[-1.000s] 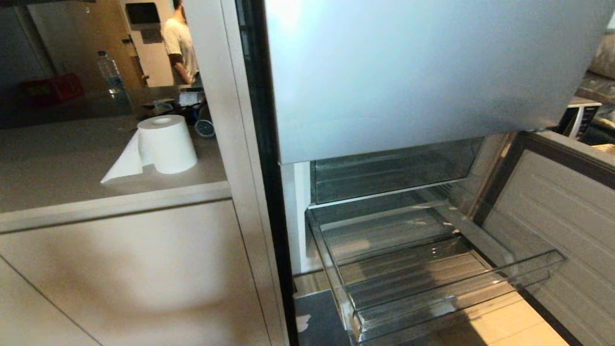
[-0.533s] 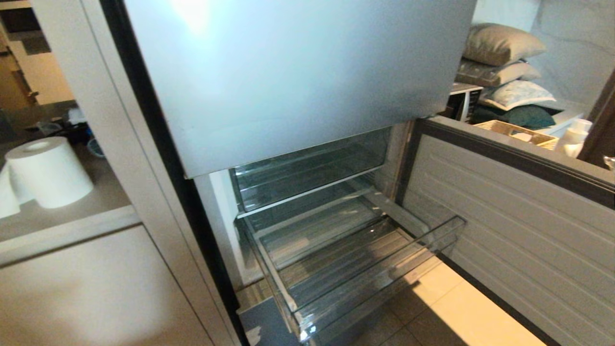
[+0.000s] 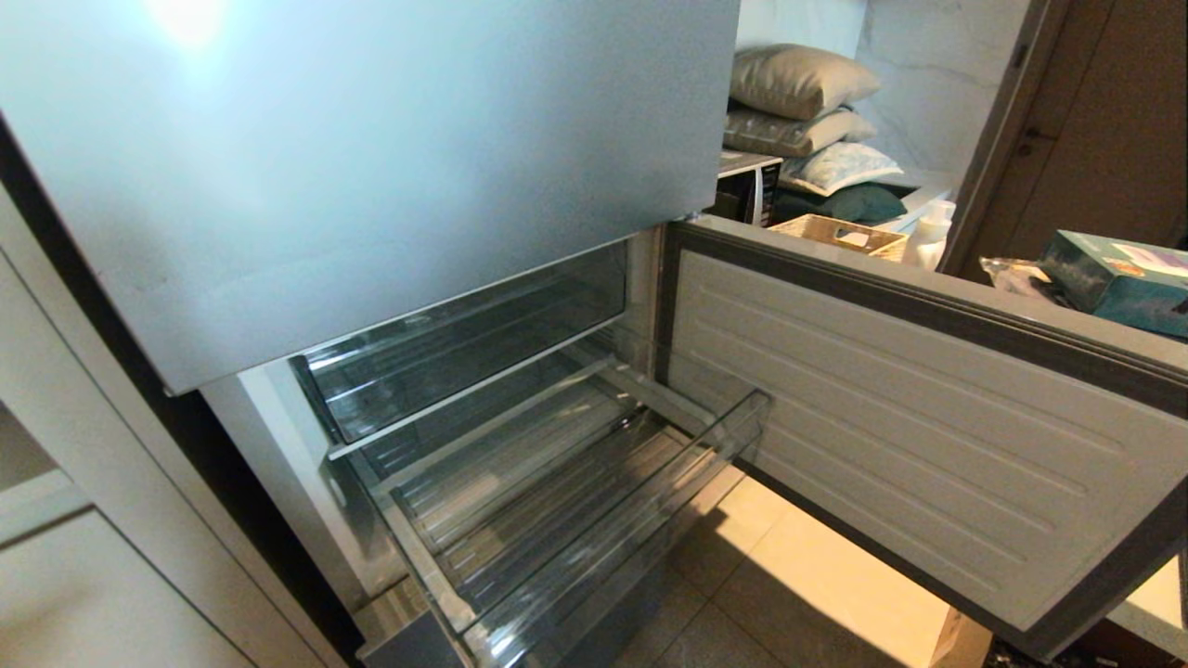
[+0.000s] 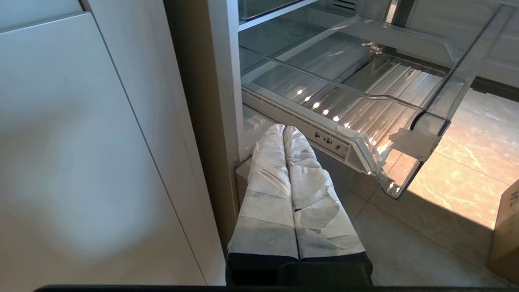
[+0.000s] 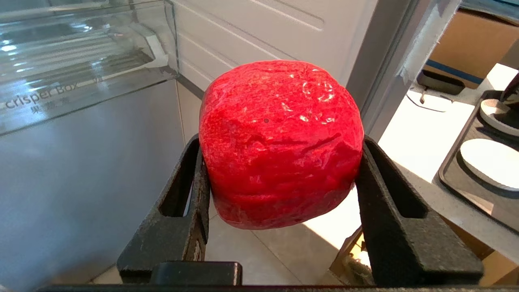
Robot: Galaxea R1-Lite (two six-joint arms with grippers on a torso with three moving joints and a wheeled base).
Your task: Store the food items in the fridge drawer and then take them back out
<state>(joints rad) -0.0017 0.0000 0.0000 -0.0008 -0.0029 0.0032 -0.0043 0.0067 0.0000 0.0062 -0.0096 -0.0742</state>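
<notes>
We've got one red fruit (image 5: pixel 279 142) clamped in the right gripper (image 5: pixel 279 178), black fingers (image 5: pixel 184 202) pressed on its two flanks, fruit sitting proud of the tips, so nothing to re-grasp before the drop. The relation that counts: the fridge drawer (image 3: pixel 575 520) is pulled out w/ its open top free, long axis running across the fridge front, ribbed floor bare, no food in it yet as far as we see. In the right wrist view the fruit hangs low beside the open fridge door (image 3: pixel 891 408), and the clear front lettered "crisper Box" (image 5: pixel 48 99) lies off to one side and further out, so we judge the target drawer is above and ahead of the fruit; the hand prob. needs to lift and swing in over the rim, not push straight. Neither arm shows in the head view, so we can't say how big the gap is. Left gripper (image 4: pixel 284 132) is parked low by the fridge's side post, its white-wrapped fingers (image 4: pixel 269 190) pressed together, holding nothing; the taped front corner (image 4: pixel 413 140) of the drawer sits just up and beyond it. So left is nearer the drawer, but right carries the load. Second fruit: not in any view.
</notes>
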